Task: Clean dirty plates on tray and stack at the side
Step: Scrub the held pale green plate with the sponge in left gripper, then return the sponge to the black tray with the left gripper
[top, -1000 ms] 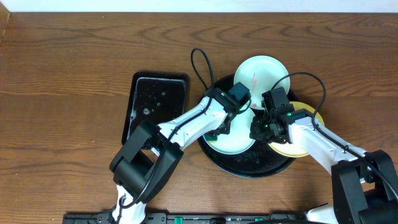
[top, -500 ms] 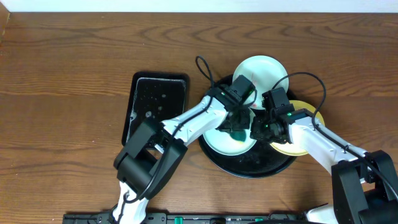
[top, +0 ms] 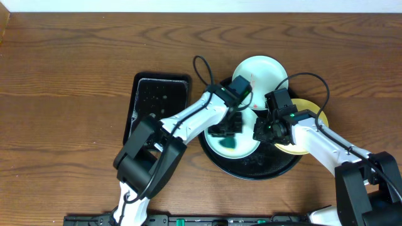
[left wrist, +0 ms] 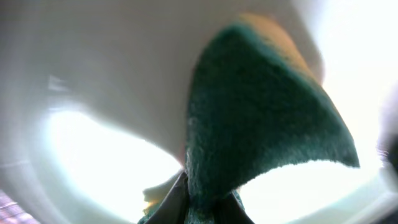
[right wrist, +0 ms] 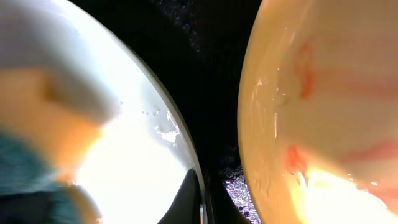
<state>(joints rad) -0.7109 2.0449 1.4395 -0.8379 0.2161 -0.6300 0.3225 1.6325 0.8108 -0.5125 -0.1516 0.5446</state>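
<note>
So, from the left: the rectangular black tray sits on the bench with no plate on or beside it, so as far as I can see nothing has been stacked at the side yet.

Next comes my left end effector, closed on the green sponge and pressing it onto the near plate. That plate lies in the left half of the round tray. From my left wrist the sponge fills the view against the pale plate, and I see no red there, though much of the surface is washed out by glare.

My right end effector is at that plate's right edge. My right wrist shows its tips drawn close together at the rim of the near plate, which I take to be a steadying pinch.

Beyond it, the far plate overhangs the tray's back rim and carries a small red smear. Furthest right, the yellow plate overlaps the tray's right rim, with red smears plain on it.

I judge the job to be early. One plate is under the sponge, two more need wiping, and all three need stacking.
</note>
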